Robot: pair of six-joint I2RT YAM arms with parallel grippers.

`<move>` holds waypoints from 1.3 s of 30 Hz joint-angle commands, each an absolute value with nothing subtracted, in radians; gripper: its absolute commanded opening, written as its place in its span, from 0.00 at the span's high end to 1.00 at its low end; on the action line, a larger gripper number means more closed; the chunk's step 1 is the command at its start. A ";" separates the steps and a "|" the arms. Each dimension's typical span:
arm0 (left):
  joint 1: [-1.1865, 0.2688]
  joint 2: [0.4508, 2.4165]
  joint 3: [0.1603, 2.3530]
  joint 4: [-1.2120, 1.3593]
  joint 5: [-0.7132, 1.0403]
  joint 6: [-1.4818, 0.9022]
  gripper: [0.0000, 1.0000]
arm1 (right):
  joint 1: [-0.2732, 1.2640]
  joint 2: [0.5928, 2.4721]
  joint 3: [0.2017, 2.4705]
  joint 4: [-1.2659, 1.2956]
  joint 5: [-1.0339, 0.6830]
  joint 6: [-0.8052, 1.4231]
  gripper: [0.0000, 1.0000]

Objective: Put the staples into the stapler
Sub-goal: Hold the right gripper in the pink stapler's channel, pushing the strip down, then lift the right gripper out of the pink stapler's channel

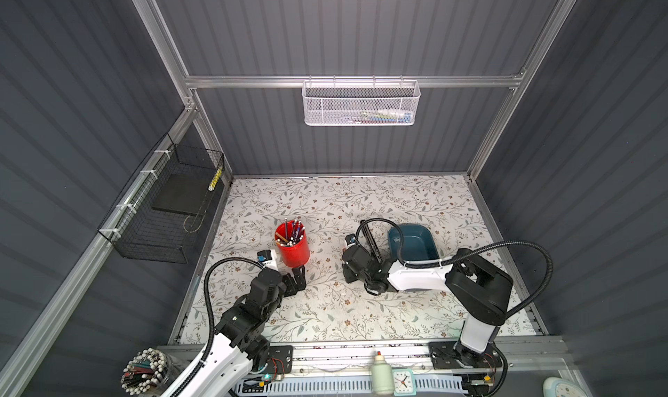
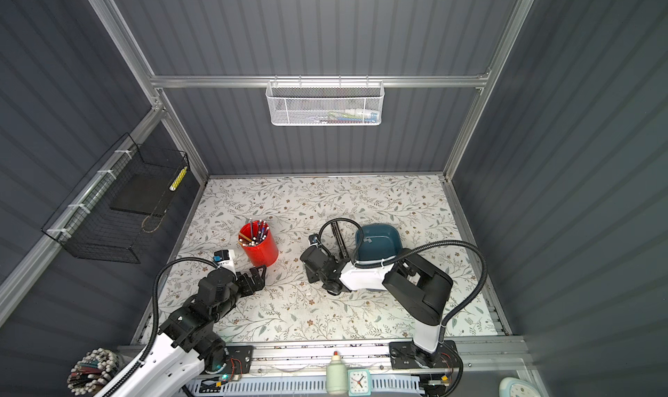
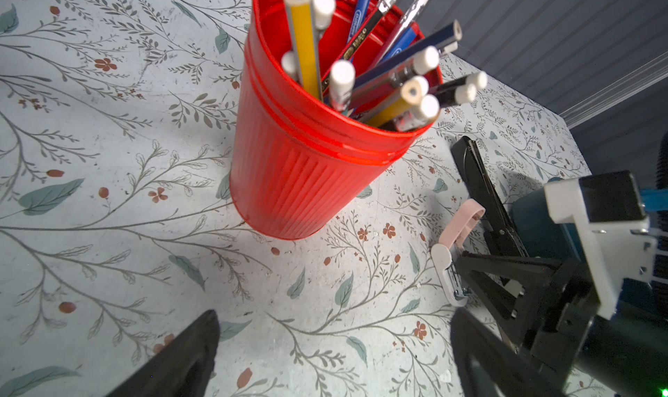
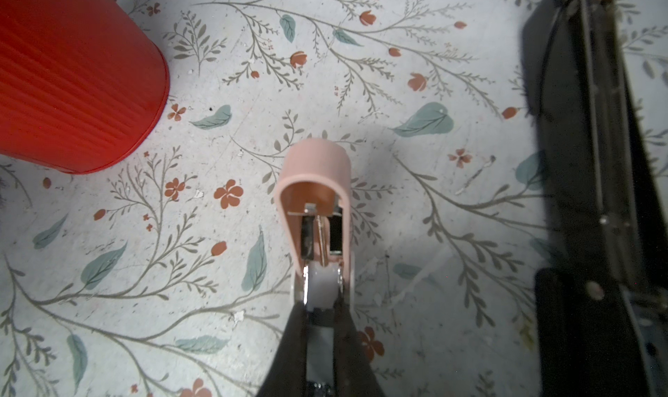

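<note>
Right gripper [image 4: 321, 304] clamps one small pink stapler [image 4: 312, 174], lid swung open, beside one opened black stapler [image 4: 585, 160] and one blue tray [image 1: 412, 226]; left gripper [image 3: 336, 319] gapes wide near one red cup [image 3: 307, 174] of pencils [image 3: 361, 70], lettering unreadable; staples too small to spot

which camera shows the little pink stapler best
The right wrist view: the pink stapler fills mid-frame, lid raised, held in the right pincer. The left wrist view shows it side-on. Both top views hide it under the right arm.
</note>
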State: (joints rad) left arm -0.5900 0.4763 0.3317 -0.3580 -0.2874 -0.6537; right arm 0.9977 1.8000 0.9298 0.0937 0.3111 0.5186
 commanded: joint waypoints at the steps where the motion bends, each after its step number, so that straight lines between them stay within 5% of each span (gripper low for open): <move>1: -0.592 0.476 0.351 -0.361 -0.298 -0.634 0.00 | 1.010 1.799 0.925 0.027 0.318 0.544 0.94; 39: -0.592 0.480 0.351 -0.363 -0.298 -0.636 0.00 | 1.094 1.906 1.102 -0.334 0.527 0.659 0.71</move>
